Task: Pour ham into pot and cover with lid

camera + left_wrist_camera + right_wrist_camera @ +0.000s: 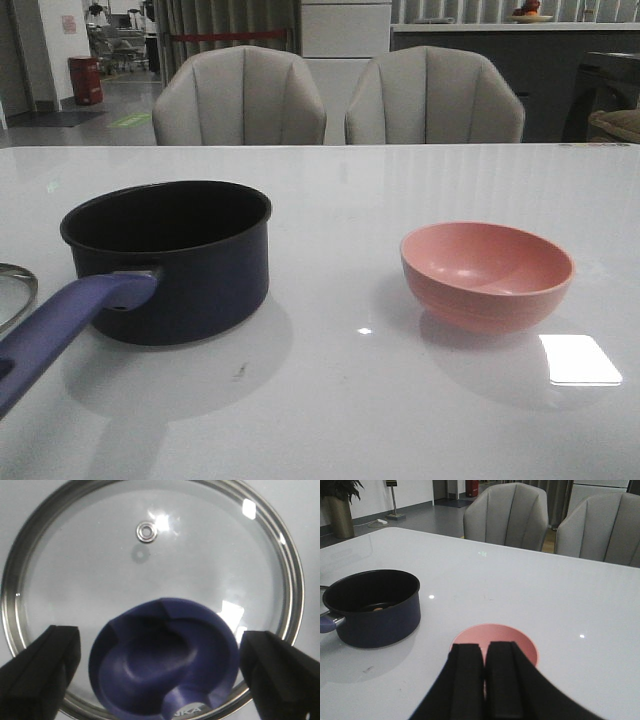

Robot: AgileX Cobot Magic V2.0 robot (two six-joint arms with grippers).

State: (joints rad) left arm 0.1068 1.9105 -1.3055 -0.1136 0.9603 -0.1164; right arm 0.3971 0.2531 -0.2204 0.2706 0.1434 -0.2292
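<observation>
My left gripper [160, 665] hangs spread wide above the round glass lid with its metal rim [150, 545], one dark finger [40, 665] to each side of the dark blue flared, notched knob [165, 665] and touching nothing; the lid lies flat on the white tabletop [400, 190] at its left edge, only a sliver of rim [15, 295] showing in the front view, just beside the long blue-purple handle [70, 325]; my right gripper [485, 680] is pressed closed on nothing, held above the near rim of the pink round bowl [487, 272], which stands right of centre and looks empty. Outward from there, the dark navy round saucepan [170, 260] sits toward the left, well apart from the bowl, uncovered; a small orange bit [378, 609] on its dark floor I take to be the ham, so I judge the pouring done and the covering in hand. To do it well I should come straight down until the fingers bracket the knob's narrow neck under the flare, not its sloping top; close firmly; lift level so the glass does not swing; carry it clear of the handle; centre it over the saucepan's rim before lowering, and let go only once the metal rim seats all round.
</observation>
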